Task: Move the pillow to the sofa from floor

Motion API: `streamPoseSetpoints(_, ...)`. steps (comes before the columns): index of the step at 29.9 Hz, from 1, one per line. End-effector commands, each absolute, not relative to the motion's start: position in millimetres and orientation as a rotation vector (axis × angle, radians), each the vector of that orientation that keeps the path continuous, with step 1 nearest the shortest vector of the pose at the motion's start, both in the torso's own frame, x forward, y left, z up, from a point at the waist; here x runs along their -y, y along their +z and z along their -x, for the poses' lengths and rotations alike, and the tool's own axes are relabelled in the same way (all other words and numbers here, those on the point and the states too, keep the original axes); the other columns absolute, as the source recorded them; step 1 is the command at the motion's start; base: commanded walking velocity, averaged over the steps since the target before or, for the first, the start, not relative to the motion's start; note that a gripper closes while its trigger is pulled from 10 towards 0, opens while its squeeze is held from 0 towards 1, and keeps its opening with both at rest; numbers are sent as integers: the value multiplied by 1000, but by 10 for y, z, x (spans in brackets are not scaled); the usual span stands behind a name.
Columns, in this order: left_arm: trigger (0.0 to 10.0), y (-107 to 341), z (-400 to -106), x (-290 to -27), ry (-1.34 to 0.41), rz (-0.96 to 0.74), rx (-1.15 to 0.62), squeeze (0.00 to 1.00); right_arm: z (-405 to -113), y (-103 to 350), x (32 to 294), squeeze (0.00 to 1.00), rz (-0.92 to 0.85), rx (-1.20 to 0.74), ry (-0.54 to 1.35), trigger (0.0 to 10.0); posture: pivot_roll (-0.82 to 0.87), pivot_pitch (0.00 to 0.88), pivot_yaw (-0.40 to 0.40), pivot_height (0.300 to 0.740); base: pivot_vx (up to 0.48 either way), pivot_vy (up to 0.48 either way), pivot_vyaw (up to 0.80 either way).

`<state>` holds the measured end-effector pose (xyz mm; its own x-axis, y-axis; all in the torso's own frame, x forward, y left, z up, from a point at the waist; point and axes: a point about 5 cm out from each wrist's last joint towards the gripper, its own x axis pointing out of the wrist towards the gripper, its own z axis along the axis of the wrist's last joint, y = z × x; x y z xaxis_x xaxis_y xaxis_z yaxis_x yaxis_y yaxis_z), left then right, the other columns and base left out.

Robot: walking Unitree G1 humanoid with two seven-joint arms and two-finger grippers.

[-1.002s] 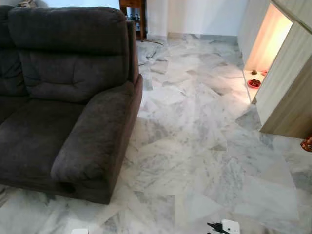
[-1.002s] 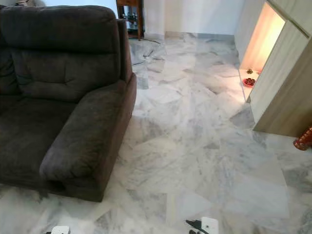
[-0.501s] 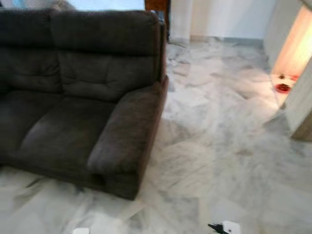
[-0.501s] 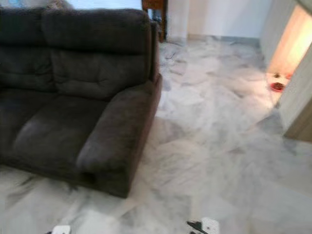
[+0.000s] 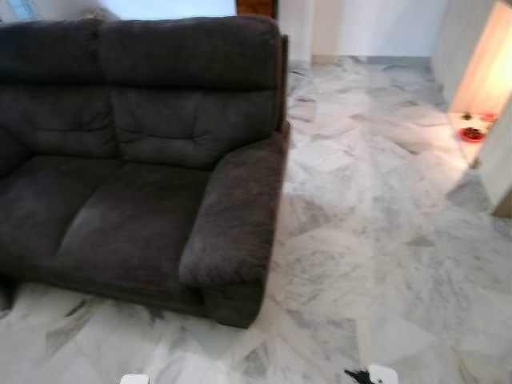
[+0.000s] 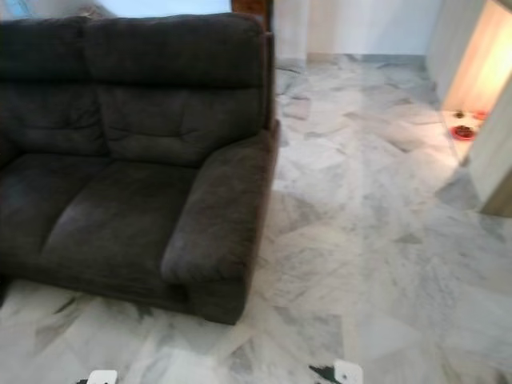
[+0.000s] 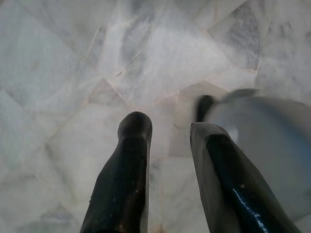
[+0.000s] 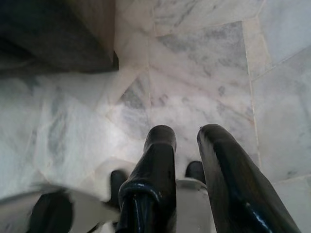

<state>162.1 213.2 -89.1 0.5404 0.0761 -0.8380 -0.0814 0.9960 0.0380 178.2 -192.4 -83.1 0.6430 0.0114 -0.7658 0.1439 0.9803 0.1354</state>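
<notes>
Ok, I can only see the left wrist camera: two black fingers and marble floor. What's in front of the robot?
Observer: A dark brown sofa stands ahead, toward the robot's left.
Operator: And on the other side?
Observer: Marble floor stretches to a lit niche with a small red dish in it.
Operator: What's the other claw doing?
Observer: The right claw points down at the floor close to the sofa's base, its fingers a little apart with nothing between them.
</notes>
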Motion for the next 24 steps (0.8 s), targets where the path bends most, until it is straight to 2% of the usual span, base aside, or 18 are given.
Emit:
streamPoseSetpoints(1,10000,-887,-1592,-2219,114,-7,-1008,0,-1801,-836,1817,0,-203,-873,-45,10000,-59,103,56,740,0,450,0)
streamPoseSetpoints(11,10000,-886,-1597,-2219,111,-10,-1008,0,-1801,-837,1802,0,-179,-876,-26,10000,-56,107,54,740,0,451,0)
streamPoseSetpoints(17,10000,-885,-1598,-2219,108,-13,-1010,0,-1797,-840,1792,0,-187,-877,-22,10000,-55,111,54,740,0,451,767)
streamPoseSetpoints(24,10000,-886,-1599,-2215,110,-9,-1009,0,-1790,-843,1805,0,-205,-878,-39,10000,-53,111,52,740,0,462,0)
